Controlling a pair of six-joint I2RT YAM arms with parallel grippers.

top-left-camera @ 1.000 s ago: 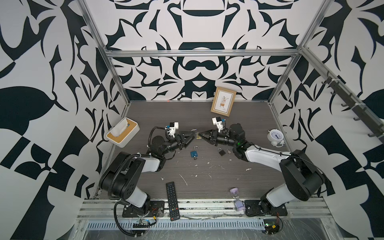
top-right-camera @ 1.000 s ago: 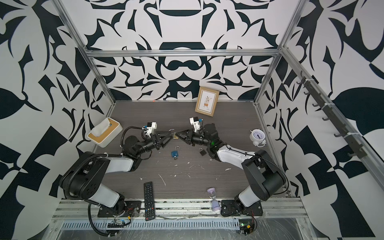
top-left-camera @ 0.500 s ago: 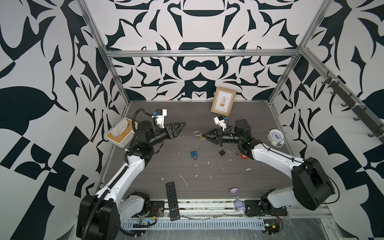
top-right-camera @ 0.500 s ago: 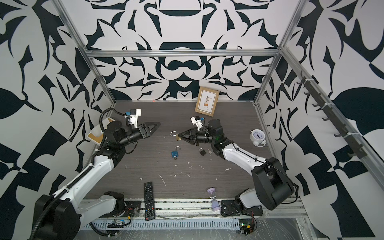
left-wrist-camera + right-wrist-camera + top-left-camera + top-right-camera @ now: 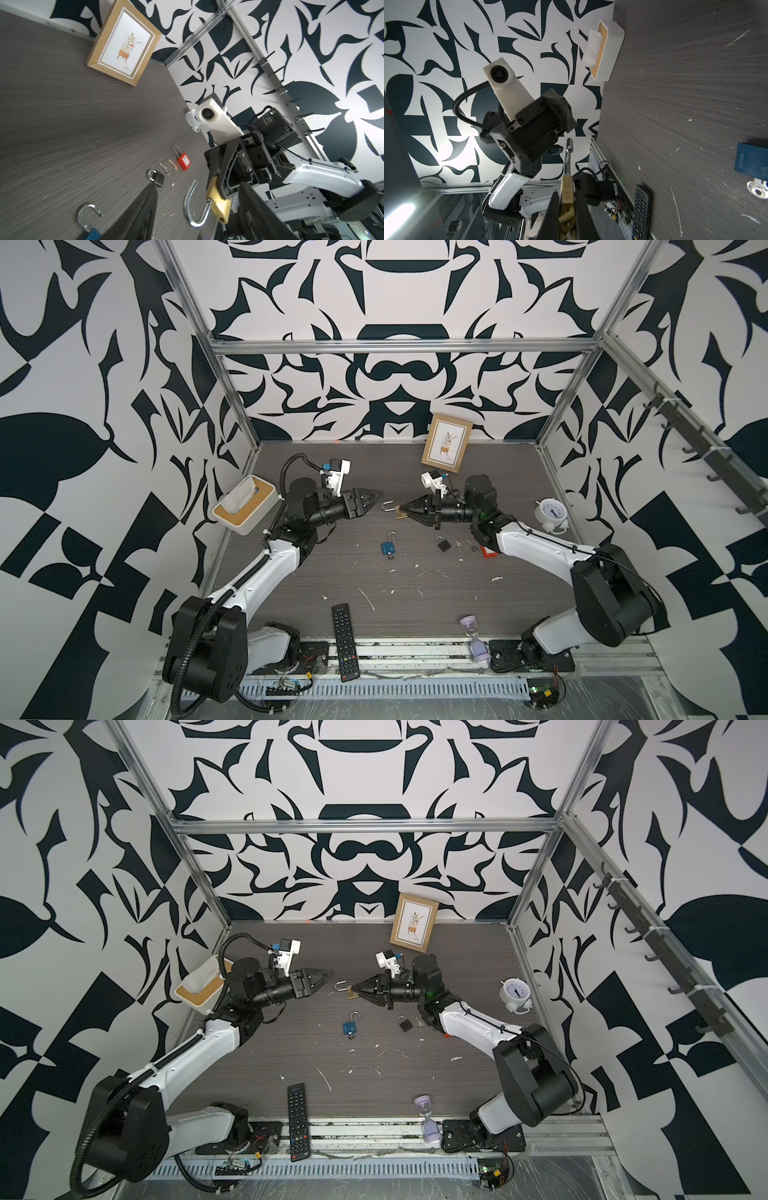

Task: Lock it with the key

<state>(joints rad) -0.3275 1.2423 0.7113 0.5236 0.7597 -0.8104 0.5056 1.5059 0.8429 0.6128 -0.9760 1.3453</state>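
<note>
Brass padlock (image 5: 219, 204): blocky yellow-metal body with flat faces and a polished steel shackle swung open into a hook. It is held in the air above the table (image 5: 332, 564), clamped between the black, wedge-shaped fingers of the right gripper (image 5: 405, 512), which press on its two broad faces. The shackle points toward the left gripper (image 5: 373, 499).

The left gripper's fingers are apart with nothing between them. In both top views we see its tips near the shackle, with a gap between.

In the right wrist view something small hangs from the padlock's lower end. It is blurred, and we cannot tell whether it is a key.

On the matte, dark grey wood-grain tabletop, flecked with white scraps:
- blue padlock (image 5: 386, 547), shackle open, with a silvery key head (image 5: 758, 191) at its base
- small black padlock (image 5: 443, 544), shackle shut
- two thin loose keys (image 5: 164, 167) just beside it
- red padlock (image 5: 184, 162), boxy, with a long narrow shackle
</note>
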